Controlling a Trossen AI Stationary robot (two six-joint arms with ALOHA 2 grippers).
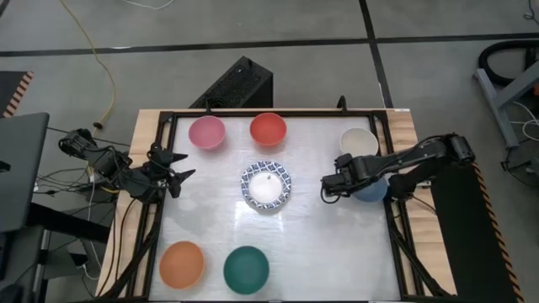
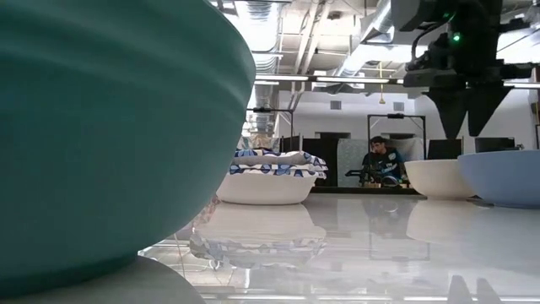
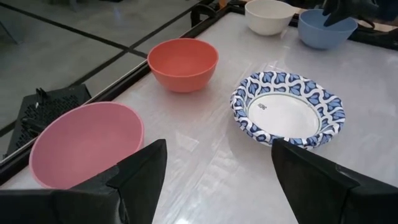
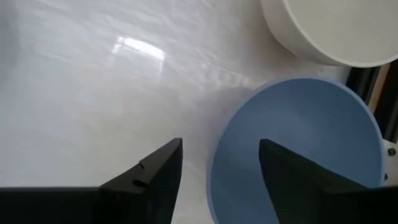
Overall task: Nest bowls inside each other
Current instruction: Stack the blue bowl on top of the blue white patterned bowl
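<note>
Bowls rest upright on their bases on the white table. Pink (image 1: 206, 132), red (image 1: 268, 128) and cream (image 1: 359, 141) stand along the far edge. Orange (image 1: 182, 263) and dark green (image 1: 246, 269) stand near the front. A nested stack of white bowls with blue-patterned rims (image 1: 266, 185) sits in the middle. My right gripper (image 4: 220, 144) is open just above the blue bowl (image 4: 298, 149), at the rim nearest the stack. One finger is outside the rim and one over the hollow. In the low view its fingertips (image 2: 467, 133) hang clear of the bowl (image 2: 506, 177). My left gripper (image 1: 181, 168) waits open at the table's left edge.
A black frame (image 1: 160, 210) borders the table. A black box (image 1: 240, 84) lies beyond the far edge and cables (image 1: 84, 156) trail at the left. A person (image 2: 384, 160) sits in the room behind. Bare tabletop lies between the stack and the front bowls.
</note>
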